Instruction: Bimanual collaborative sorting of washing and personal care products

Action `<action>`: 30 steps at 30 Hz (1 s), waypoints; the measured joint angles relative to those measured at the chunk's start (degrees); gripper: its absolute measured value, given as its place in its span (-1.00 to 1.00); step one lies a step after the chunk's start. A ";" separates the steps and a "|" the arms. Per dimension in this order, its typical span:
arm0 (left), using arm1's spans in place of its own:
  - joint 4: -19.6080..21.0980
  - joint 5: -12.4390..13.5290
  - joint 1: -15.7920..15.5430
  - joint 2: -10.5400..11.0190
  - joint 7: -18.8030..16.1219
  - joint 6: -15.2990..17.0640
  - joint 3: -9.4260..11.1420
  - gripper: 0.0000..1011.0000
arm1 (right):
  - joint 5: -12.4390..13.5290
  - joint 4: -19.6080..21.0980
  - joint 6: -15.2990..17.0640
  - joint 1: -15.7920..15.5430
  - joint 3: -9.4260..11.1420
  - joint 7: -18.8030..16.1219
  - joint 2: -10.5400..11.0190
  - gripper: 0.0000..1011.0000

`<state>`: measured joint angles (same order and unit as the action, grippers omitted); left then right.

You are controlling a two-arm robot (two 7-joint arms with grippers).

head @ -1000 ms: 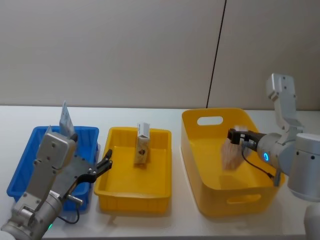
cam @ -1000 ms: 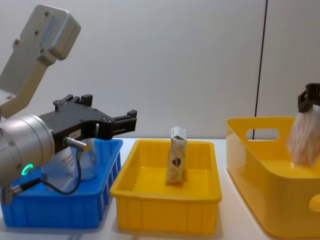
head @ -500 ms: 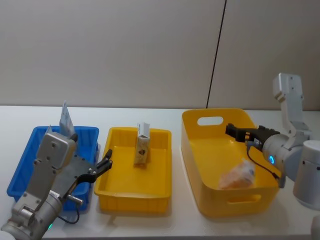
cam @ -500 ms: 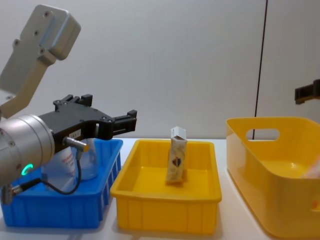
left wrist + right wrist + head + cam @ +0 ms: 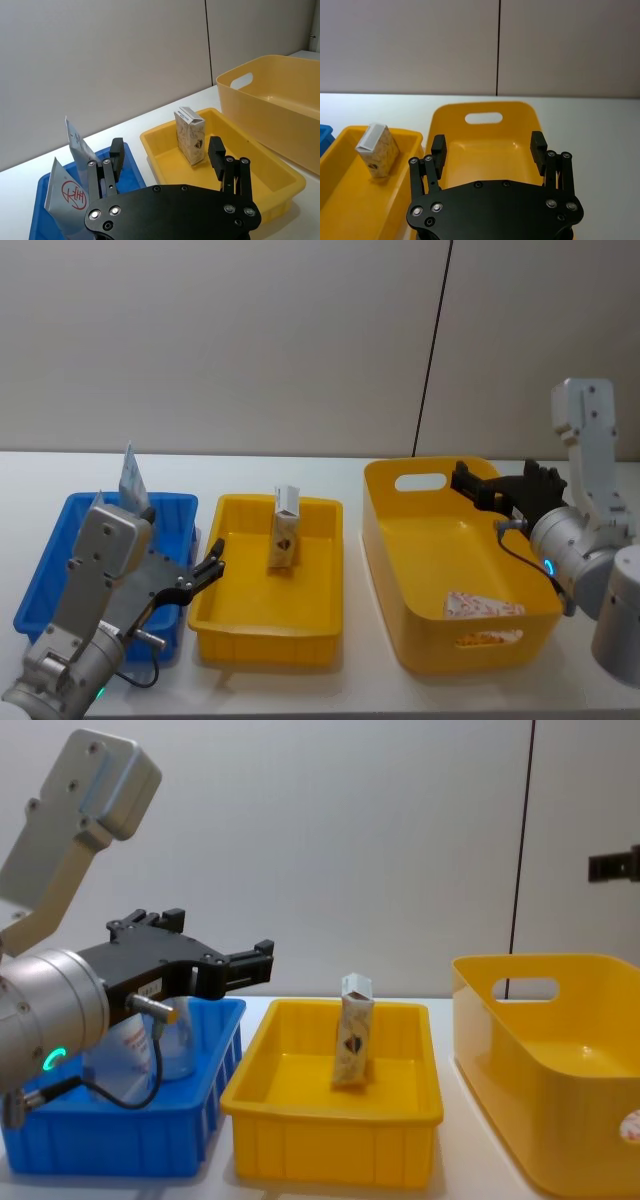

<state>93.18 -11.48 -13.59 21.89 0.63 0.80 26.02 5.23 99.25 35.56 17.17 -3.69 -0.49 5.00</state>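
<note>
A white squeeze tube (image 5: 483,605) with red print lies flat in the deep yellow bin (image 5: 390,540), near its front wall. My right gripper (image 5: 482,487) hangs open and empty above that bin's back half; in its wrist view the right gripper (image 5: 488,141) spreads over the bin (image 5: 485,107). A small carton (image 5: 285,530) stands upright in the shallow yellow tray (image 5: 310,625). Two white tubes (image 5: 62,192) with a red round logo stand in the blue bin (image 5: 60,540). My left gripper (image 5: 205,575) is open and empty between the blue bin and the tray.
The three containers stand in a row on a white table (image 5: 300,680), blue on the left, deep yellow on the right. A grey wall with a dark vertical seam (image 5: 432,350) rises behind. In the chest view my left arm (image 5: 60,1010) stands large above the blue bin (image 5: 120,1140).
The right gripper opened and let go of the tube, which dropped and settled flat in the deep yellow bin. That gripper then rose. The left arm stayed still.
</note>
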 joint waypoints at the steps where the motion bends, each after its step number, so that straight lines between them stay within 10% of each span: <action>1: 0.00 0.00 0.00 0.01 0.00 0.00 0.00 0.98 | -0.18 0.14 -0.70 -0.23 -0.15 -0.13 0.16 0.99; 17: 0.00 0.00 0.00 0.00 0.00 0.00 0.00 0.98 | -4.98 1.75 -17.74 -5.60 -3.68 -2.37 3.67 0.99; 30: -0.08 0.00 -0.01 -0.18 -0.02 0.37 -0.21 0.98 | -6.68 2.12 -23.39 -7.44 -4.90 -3.00 4.73 0.99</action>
<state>93.09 -11.48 -13.60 21.71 0.61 1.16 25.81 -1.45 101.37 12.17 9.74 -8.59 -3.49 9.73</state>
